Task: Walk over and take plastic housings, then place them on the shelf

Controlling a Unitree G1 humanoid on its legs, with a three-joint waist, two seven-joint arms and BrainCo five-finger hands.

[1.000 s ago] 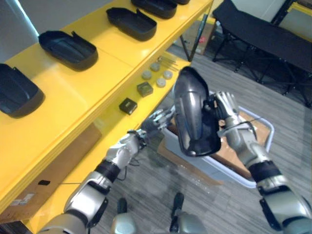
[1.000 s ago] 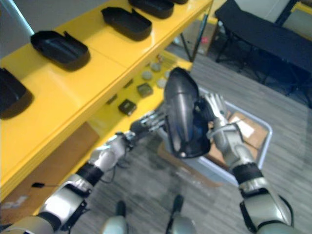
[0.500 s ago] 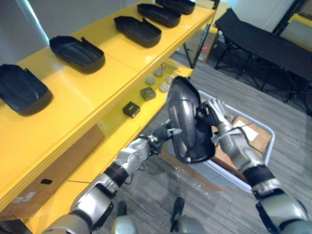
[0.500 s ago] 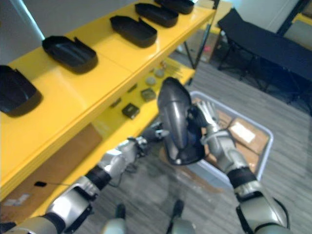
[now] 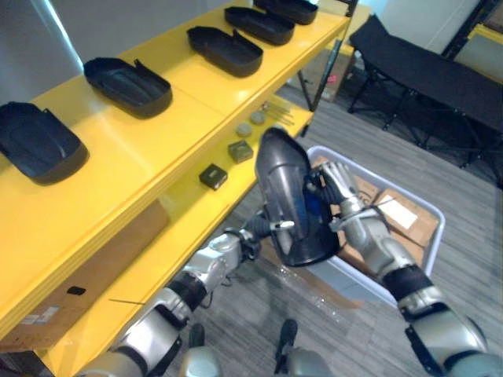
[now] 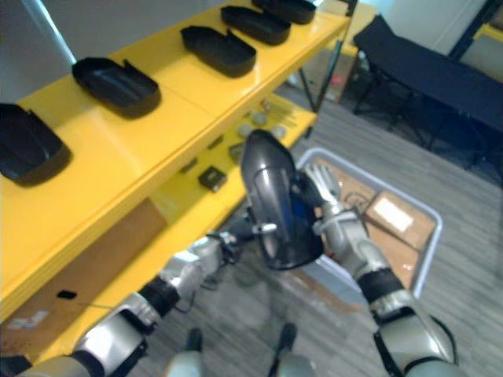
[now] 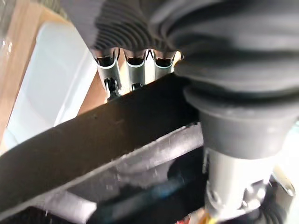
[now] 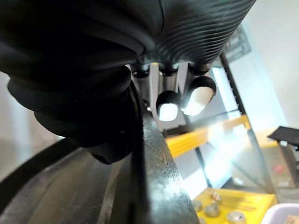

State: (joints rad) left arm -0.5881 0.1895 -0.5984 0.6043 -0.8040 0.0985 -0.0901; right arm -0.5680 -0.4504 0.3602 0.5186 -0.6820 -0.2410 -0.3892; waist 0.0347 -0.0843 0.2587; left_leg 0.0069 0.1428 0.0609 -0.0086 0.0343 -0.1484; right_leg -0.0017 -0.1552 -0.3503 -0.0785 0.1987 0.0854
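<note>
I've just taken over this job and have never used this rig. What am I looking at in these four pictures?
It's a humanoid robot with two fingered hands. The two wide pictures come from its head, looking down; the two close-ups come from cameras on its wrists. The right hand grips one dark plastic housing, held on edge, and the left hand is closing on it. On the yellow top shelf more housings lie in a row; small parts sit on the lower shelf. A grey bin with cardboard boxes stands on the floor.
</note>
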